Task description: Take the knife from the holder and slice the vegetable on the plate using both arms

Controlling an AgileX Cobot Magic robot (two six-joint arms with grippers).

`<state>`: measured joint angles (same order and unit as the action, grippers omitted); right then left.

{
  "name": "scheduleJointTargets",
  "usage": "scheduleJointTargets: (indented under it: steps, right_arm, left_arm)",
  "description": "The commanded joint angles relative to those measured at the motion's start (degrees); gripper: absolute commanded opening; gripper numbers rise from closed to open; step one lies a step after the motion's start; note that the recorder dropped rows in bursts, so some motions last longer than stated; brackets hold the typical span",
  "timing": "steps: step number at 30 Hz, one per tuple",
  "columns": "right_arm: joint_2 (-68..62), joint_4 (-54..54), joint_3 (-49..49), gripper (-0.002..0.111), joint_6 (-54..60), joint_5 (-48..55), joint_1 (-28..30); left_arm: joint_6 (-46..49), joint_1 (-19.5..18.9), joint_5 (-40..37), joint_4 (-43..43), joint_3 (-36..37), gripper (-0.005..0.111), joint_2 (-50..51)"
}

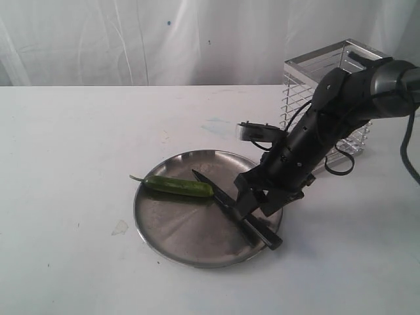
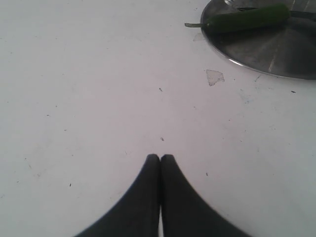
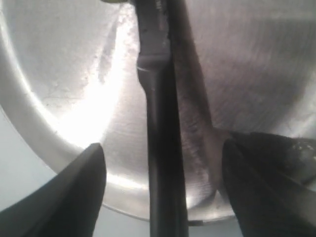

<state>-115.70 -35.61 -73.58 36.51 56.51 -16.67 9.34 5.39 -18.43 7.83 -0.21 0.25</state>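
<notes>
White table: knife lies between open right end effector fingers.

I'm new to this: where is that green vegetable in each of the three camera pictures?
Exterior view: the vegetable lies on the upper left part of the plate, its right end by the knife.
Left wrist view: it lies at the top right, on the plate's rim area.
Right wrist view: only a blurred sliver at the top edge, perhaps.
Shared landmark: the steel plate.

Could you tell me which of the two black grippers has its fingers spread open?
The right black gripper, its fingers spread either side of the black-handled knife on the round steel plate. The left black gripper is pressed shut over bare table.
</notes>
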Motion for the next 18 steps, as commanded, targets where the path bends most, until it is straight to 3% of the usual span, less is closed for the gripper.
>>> scheduleJointTargets:
  steps: [1,18]
  right_arm:
    - [0.2,-2.2,-0.1,0.063,2.3,1.0,0.1]
    - [0.2,-2.2,0.4,0.063,2.3,1.3,0.1]
  left_arm:
    - [-0.3,0.2,-0.5,0.6,0.2,0.0,-0.2]
    - [-0.3,0.2,-0.5,0.6,0.2,0.0,-0.2]
